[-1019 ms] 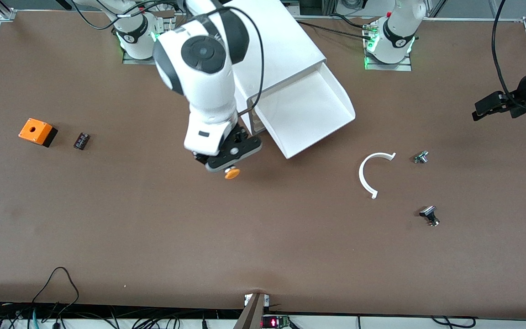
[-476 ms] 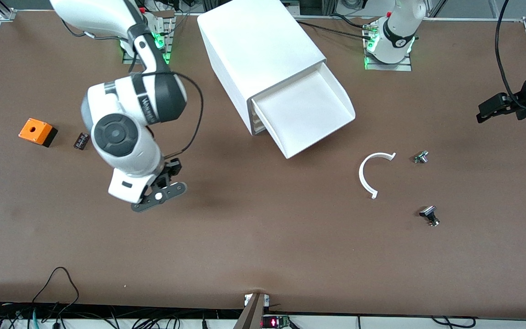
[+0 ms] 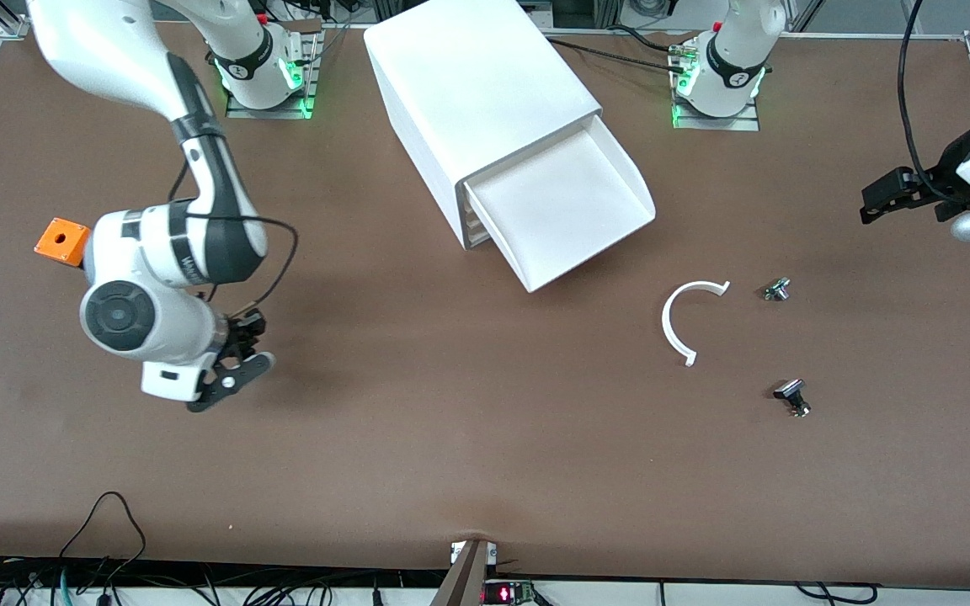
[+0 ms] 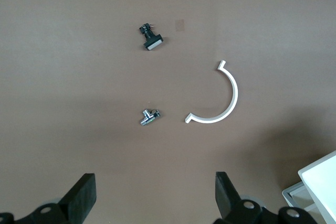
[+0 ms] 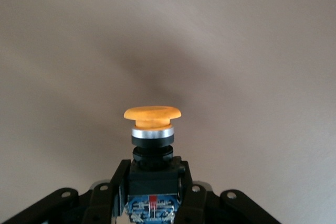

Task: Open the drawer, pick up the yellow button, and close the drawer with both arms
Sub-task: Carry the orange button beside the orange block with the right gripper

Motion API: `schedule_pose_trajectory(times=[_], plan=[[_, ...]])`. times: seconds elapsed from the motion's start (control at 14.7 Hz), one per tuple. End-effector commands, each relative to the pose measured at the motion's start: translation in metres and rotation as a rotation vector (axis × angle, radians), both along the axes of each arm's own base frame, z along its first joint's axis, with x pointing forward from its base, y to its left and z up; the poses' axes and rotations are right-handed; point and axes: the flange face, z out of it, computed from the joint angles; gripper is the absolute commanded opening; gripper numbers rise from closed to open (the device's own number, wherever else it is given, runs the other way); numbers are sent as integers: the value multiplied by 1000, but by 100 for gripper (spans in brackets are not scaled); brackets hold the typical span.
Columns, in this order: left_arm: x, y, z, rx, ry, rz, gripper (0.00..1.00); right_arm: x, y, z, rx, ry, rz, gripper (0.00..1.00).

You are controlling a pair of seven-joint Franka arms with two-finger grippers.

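The drawer (image 3: 565,202), uppermost in the white cabinet (image 3: 477,84), stands pulled out and shows nothing inside. My right gripper (image 3: 237,374) is over bare table toward the right arm's end. In the right wrist view it (image 5: 155,187) is shut on the black body of the button (image 5: 152,115), whose orange cap sticks out past the fingertips. The button is hidden under the hand in the front view. My left gripper (image 3: 876,200) waits open and empty at the left arm's end of the table; its fingers (image 4: 84,198) stand wide apart.
An orange box with a hole (image 3: 60,240) sits beside the right arm's wrist. A white C-shaped piece (image 3: 687,320) and two small parts (image 3: 777,289) (image 3: 792,396) lie nearer the front camera than the drawer; they also show in the left wrist view (image 4: 223,103).
My right arm has swung from just beside the open drawer toward the right arm's end of the table, carrying the button. My left gripper has shifted only slightly.
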Motion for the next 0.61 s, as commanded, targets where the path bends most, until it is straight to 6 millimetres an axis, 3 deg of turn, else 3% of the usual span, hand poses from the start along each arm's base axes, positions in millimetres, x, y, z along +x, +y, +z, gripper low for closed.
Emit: schedule_pose_trajectory(times=[0.0,0.14,0.34,0.54], plan=[[2,-4,1,25,20,-9,100,-65,-52,-11,65,-37,46,16],[8,-2,-17,32,47,-4,100,-97,-72,-19,76,-42,66,16],[13,-1,-24,77,53,-24,100,-132,-105,-31,89,-28,76,16],[25,-4,-59,69,122,-32,100,-167,-126,-62,97,17,71,16]])
